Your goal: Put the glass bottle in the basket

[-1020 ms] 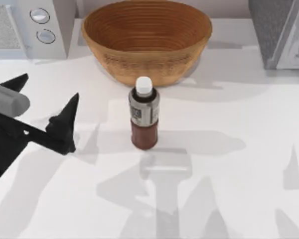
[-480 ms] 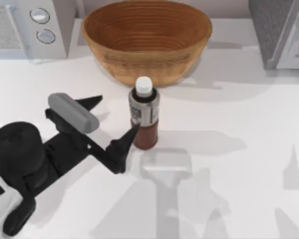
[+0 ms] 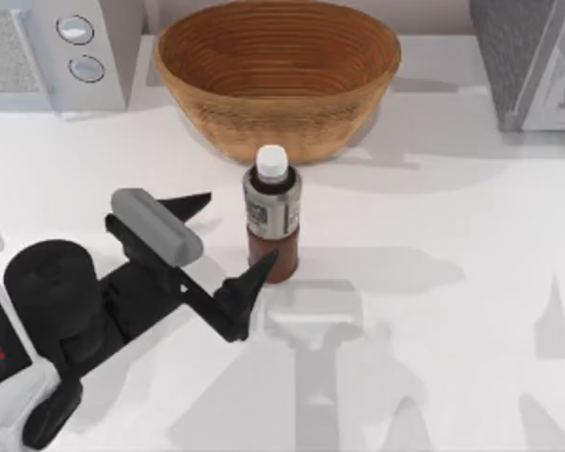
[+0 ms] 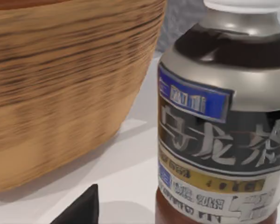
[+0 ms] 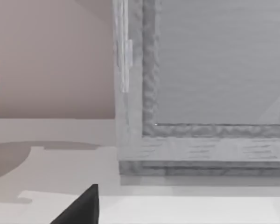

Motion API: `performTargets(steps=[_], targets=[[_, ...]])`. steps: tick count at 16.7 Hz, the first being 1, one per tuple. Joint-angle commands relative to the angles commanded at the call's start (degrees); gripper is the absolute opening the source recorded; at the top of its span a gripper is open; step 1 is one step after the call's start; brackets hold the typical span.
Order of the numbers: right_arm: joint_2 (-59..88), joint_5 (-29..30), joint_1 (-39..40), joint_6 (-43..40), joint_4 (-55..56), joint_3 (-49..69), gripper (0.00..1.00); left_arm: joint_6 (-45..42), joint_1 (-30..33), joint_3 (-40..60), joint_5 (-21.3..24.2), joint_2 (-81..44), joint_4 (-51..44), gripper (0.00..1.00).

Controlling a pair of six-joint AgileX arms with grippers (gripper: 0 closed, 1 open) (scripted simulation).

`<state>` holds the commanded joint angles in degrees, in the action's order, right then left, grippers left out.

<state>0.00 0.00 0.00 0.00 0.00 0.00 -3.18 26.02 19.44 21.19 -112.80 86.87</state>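
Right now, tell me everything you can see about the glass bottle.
The glass bottle stands upright on the white table, just in front of the basket and apart from it. It has a white cap, a dark neck, a silver-grey label with blue and gold bands and printed characters, and a reddish-brown lower body. The left pincer is open beside it at the left, one fingertip near its base; contact is not clear.

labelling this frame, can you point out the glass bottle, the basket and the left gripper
glass bottle (image 3: 272, 215): top view, on its silver-grey label.
basket (image 3: 278, 111): top view, on the near outer wall.
left gripper (image 3: 228, 235): top view, midway between its open fingertips.
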Motion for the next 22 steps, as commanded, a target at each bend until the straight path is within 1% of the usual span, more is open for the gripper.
performTargets(steps=[4, 12, 16, 22], targets=[[0.00, 0.00, 0.00, 0.00, 0.00, 0.00, 1.00, 0.07, 0.47, 1.84, -0.53, -0.86, -1.01, 1.00], [0.00, 0.00, 0.00, 0.00, 0.00, 0.00, 1.00, 0.57, 4.49, 15.28, -4.34, -7.53, -7.48, 1.00], [0.00, 0.00, 0.00, 0.00, 0.00, 0.00, 1.00, 0.59, 4.65, 15.78, -4.50, -7.79, -7.75, 1.00], [0.00, 0.00, 0.00, 0.00, 0.00, 0.00, 1.00, 0.59, 4.65, 15.78, -4.50, -7.79, -7.75, 0.55]])
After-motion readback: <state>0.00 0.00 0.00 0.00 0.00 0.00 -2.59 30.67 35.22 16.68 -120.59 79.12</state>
